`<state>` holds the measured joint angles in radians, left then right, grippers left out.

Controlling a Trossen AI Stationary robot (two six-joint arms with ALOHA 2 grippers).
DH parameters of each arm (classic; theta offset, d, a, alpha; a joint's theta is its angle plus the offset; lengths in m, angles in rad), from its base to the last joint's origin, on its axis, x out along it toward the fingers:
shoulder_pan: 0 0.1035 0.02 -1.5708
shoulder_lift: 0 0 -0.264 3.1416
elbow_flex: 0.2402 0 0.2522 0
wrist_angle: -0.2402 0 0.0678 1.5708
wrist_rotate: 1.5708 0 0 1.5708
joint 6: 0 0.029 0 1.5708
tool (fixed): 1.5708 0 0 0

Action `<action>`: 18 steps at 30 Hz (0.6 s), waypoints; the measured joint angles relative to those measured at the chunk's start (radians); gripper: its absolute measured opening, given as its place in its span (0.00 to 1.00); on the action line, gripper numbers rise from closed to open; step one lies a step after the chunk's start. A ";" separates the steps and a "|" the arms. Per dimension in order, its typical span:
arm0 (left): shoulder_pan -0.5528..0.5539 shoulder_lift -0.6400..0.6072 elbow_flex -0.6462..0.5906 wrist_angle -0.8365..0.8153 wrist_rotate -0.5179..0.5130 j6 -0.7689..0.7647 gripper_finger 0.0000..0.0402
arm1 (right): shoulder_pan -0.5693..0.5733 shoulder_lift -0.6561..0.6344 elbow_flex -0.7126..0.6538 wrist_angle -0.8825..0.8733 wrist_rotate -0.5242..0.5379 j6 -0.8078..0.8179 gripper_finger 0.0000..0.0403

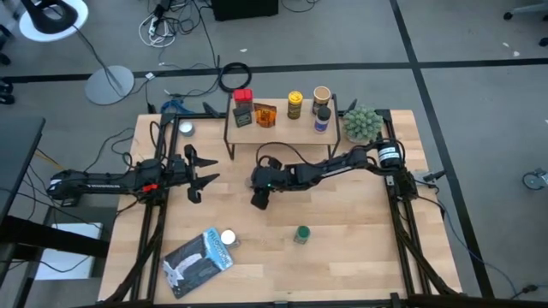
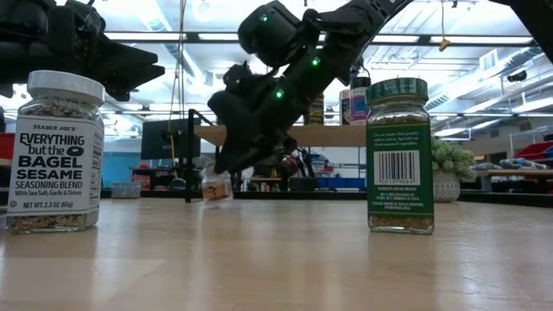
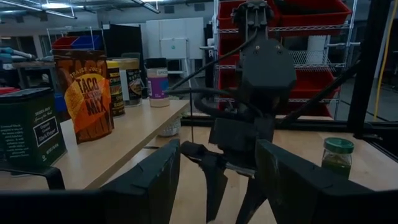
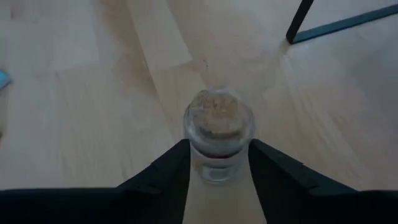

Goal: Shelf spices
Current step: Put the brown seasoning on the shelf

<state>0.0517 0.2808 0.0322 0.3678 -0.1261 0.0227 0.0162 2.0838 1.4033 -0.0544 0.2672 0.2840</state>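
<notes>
Right gripper closing on jar, shelf not yet reached

Small clear jar (image 4: 217,143) with tan spice sits between the right gripper (image 4: 217,163) fingers, which close on its sides; in the low view it rests on the tabletop (image 1: 342,257), in front of the shelf (image 1: 282,128). Make the pinch firm, keep the jar level, lift clear of the shelf edge, then set it in the open gap beside the orange packet (image 1: 265,115). Right arm stretches from the table's right side toward centre, wrist angled down. Left gripper (image 1: 199,174) waits at the left, fingers spread, empty. Green-lidded jar (image 1: 301,233) and white-lidded jar (image 1: 228,238) still stand on the table.
</notes>
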 joint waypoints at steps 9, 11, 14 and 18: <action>0.000 0.000 0.000 0.000 0.000 0.000 0.53 | 0.000 -0.006 0.000 -0.010 -0.006 -0.017 0.37; 0.000 0.000 0.000 0.000 0.000 0.000 0.53 | 0.000 -0.006 0.000 -0.015 -0.007 -0.018 0.38; 0.000 0.000 0.000 0.000 0.000 0.000 0.53 | 0.000 -0.008 0.000 0.002 -0.020 -0.018 0.41; 0.000 0.000 0.000 0.000 -0.001 0.000 0.53 | -0.002 -0.011 0.000 0.010 -0.092 -0.018 0.49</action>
<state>0.0517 0.2809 0.0322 0.3676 -0.1272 0.0227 0.0139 2.0727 1.4033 -0.0443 0.1756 0.2659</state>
